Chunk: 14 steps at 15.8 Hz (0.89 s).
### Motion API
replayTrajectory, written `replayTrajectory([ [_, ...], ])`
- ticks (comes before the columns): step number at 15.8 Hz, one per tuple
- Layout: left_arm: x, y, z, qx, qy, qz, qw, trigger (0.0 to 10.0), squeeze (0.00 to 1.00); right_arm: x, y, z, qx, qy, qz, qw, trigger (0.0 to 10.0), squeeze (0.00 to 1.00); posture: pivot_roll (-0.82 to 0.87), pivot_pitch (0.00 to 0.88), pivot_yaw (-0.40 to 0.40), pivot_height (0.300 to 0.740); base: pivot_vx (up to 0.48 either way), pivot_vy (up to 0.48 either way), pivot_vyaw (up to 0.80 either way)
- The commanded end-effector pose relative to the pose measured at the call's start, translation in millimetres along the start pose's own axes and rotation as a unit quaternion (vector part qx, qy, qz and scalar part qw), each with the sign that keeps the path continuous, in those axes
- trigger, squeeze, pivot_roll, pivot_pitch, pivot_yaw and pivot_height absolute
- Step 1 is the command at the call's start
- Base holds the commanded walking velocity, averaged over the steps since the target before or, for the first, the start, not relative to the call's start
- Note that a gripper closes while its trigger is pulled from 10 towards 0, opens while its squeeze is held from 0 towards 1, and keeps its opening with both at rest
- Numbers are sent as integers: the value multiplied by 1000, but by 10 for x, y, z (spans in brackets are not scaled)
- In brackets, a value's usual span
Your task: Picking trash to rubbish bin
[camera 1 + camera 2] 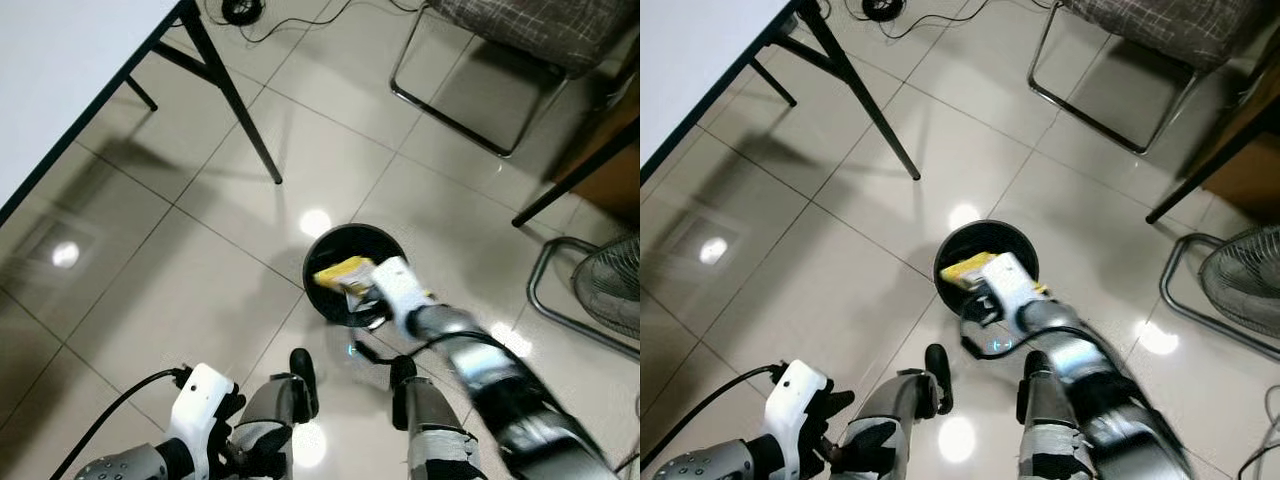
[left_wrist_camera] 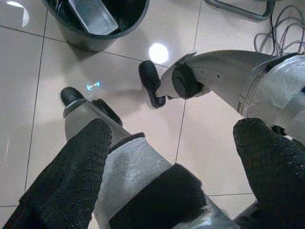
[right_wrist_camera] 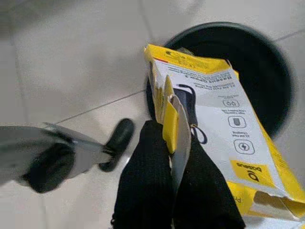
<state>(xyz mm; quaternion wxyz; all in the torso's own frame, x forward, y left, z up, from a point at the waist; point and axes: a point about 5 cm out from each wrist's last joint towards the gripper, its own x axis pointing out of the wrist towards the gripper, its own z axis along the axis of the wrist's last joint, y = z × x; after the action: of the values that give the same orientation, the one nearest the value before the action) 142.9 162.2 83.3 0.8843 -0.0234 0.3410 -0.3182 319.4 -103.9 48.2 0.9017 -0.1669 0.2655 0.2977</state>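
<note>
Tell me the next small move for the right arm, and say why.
Probably open the right gripper. Its fingers pinch the yellow box, which hangs over the mouth of the black bin, so letting go should drop it inside.

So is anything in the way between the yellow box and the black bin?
Nothing visible. The right gripper pinches the torn yellow cardboard box right over the open mouth of the round black rubbish bin.
</note>
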Motion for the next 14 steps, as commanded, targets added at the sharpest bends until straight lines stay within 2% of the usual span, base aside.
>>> replayTrajectory([
  [1, -70, -8, -83, -16, 18, 8, 1000, 10000, 1000, 86, 189, -101, -3, 20, 30, 999, 10000, 0, 30, 464, 145, 740, 0, 0, 0],
  [5, -77, -5, -86, -21, 25, 16, 999, 10000, 1000, 241, 448, -28, -1, 17, 64, 998, 10000, 0, 50, 463, 138, 740, 0, 0, 0],
  [7, -76, -3, -95, -26, 29, 20, 999, 10000, 1000, 273, 502, -38, -2, 19, 68, 997, 10000, 0, 56, 465, 138, 740, 0, 0, 0],
  [9, -82, -11, -123, -28, 35, 20, 999, 10000, 1000, 276, 453, -62, -14, 20, 54, 998, 10000, 0, 66, 466, 141, 740, 0, 0, 0],
  [11, -100, -28, -126, -28, 37, 20, 999, 10000, 1000, 253, 303, -62, -16, 15, 18, 1000, 10000, 0, 69, 466, 144, 740, 0, 0, 0],
  [14, -150, -48, -195, -30, 44, 21, 998, 10000, 1000, 236, 213, -65, -6, 6, -4, 1000, 10000, 0, 72, 466, 147, 740, 0, 0, 0],
])
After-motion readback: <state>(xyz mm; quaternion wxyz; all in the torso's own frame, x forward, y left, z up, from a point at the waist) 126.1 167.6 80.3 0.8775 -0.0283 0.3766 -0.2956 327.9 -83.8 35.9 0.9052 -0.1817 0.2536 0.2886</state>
